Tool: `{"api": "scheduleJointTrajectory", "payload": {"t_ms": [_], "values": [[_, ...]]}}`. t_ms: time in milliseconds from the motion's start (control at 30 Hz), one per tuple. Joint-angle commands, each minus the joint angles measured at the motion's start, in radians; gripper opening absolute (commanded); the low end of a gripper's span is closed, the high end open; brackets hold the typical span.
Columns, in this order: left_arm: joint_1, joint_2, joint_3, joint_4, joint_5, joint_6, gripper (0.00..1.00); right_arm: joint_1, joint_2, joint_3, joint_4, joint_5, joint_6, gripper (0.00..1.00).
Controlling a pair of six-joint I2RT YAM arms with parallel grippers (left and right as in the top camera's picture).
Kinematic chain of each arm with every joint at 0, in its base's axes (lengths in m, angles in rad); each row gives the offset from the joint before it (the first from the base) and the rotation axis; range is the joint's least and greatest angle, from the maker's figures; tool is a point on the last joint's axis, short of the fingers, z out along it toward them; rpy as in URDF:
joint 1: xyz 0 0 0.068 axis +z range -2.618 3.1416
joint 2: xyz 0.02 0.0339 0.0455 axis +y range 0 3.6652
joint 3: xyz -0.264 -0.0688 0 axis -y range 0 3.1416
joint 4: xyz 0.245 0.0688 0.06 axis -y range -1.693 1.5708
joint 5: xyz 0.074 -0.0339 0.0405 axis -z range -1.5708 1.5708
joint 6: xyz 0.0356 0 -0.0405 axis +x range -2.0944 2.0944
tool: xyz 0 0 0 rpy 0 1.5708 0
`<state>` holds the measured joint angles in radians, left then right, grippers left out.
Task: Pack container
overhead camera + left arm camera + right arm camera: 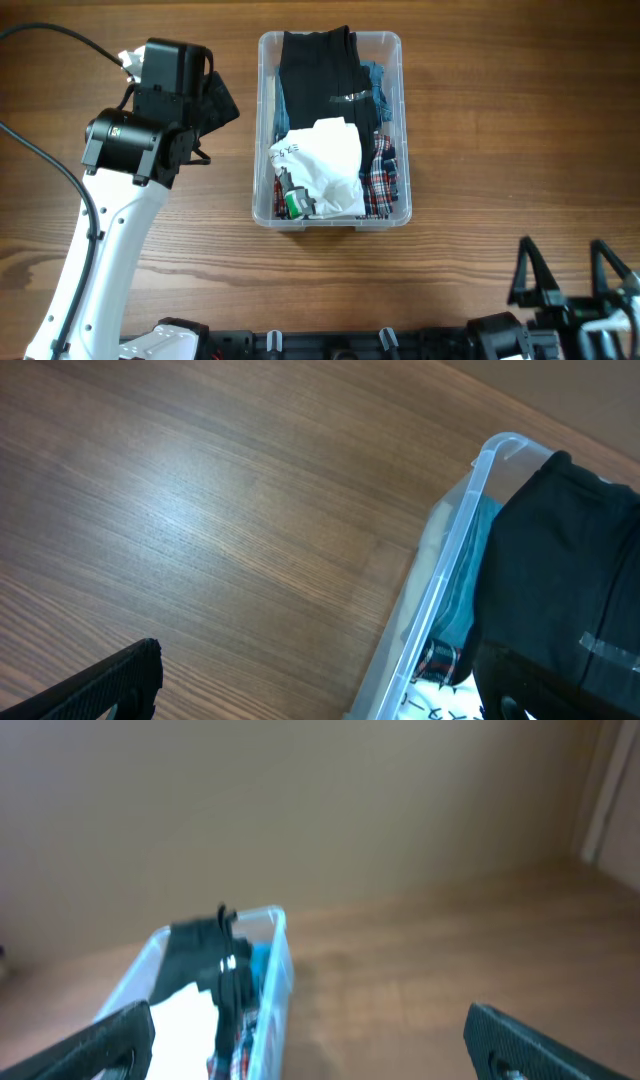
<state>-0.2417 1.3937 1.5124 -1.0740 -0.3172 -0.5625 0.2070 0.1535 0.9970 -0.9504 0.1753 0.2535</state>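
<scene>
The clear plastic container [404,120] stands at the table's middle. It holds a black garment [320,75], a white garment with black lettering [328,160], a plaid cloth [380,180] and a teal cloth [378,85]. My left gripper [218,100] hovers just left of the container's left wall, open and empty. In the left wrist view [310,700] its fingers are spread wide, with the container rim [455,560] and the black garment [560,550] at the right. My right gripper [570,280] is open and empty at the front right; the right wrist view [320,1050] shows the container [282,955] far ahead.
Bare wooden table [500,150] lies all around the container. A black cable [40,160] runs along the left edge behind my left arm. The arm bases sit along the front edge.
</scene>
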Motion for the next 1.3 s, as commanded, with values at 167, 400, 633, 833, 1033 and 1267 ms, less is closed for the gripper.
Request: {"api": "scheduleJointTrajectory", "payload": {"t_ms": [167, 400, 633, 833, 1033, 1267], "values": [[0.004, -0.010, 0.007, -0.001, -0.016, -0.003, 1.00, 0.003, -0.141, -0.478, 0.458, -0.018, 0.166, 1.00], [0.004, -0.010, 0.007, -0.001, -0.016, -0.003, 1.00, 0.002, -0.149, -0.846, 1.027, -0.019, 0.218, 1.00], [0.004, -0.010, 0.007, -0.001, -0.017, -0.003, 1.00, 0.002, -0.150, -0.960, 1.124, -0.019, 0.159, 1.00], [0.004, -0.010, 0.007, -0.001, -0.017, -0.003, 1.00, 0.002, -0.150, -0.992, 1.102, -0.033, 0.079, 1.00], [0.004, -0.010, 0.007, -0.001, -0.017, -0.003, 1.00, 0.001, -0.150, -0.992, 1.023, -0.119, -0.068, 1.00], [0.004, -0.010, 0.007, -0.001, -0.016, -0.003, 1.00, -0.025, -0.150, -0.992, 0.962, -0.125, -0.068, 1.00]]}}
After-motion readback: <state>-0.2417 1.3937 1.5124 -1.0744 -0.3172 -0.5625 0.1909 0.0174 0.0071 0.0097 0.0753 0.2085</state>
